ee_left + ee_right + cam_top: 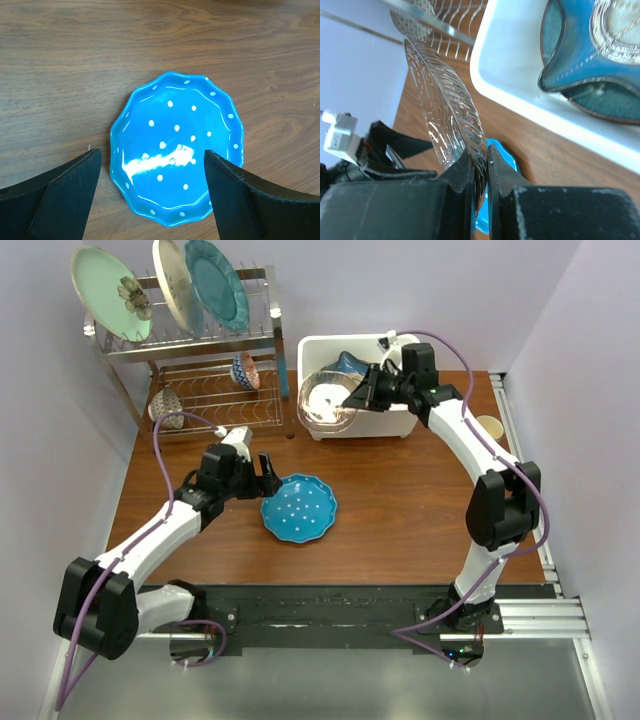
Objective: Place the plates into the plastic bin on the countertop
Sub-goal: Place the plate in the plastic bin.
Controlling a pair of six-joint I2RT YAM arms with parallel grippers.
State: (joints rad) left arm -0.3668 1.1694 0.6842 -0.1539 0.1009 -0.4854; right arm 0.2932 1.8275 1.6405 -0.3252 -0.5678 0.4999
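Note:
A blue scalloped white-dotted plate [299, 508] lies flat on the wood countertop [400, 500]. My left gripper [262, 472] is open just left of it; in the left wrist view the plate [177, 145] shows between and below my spread fingers [151, 154]. My right gripper [362, 395] is shut on the rim of a clear ribbed glass plate [325, 400], held tilted at the left end of the white plastic bin [400, 425]. The right wrist view shows the glass plate [445, 100] pinched on edge beside the bin rim [520, 95]. A dark-blue star-shaped plate [347, 365] [570, 65] lies in the bin.
A chrome wire rack [210, 390] at the back left holds a mint flower plate [110, 290], a dark-rimmed cream plate [172, 280] and a teal plate [215, 280] upright, with two small patterned bowls [245, 370] below. A small cup [489, 426] stands at the right edge.

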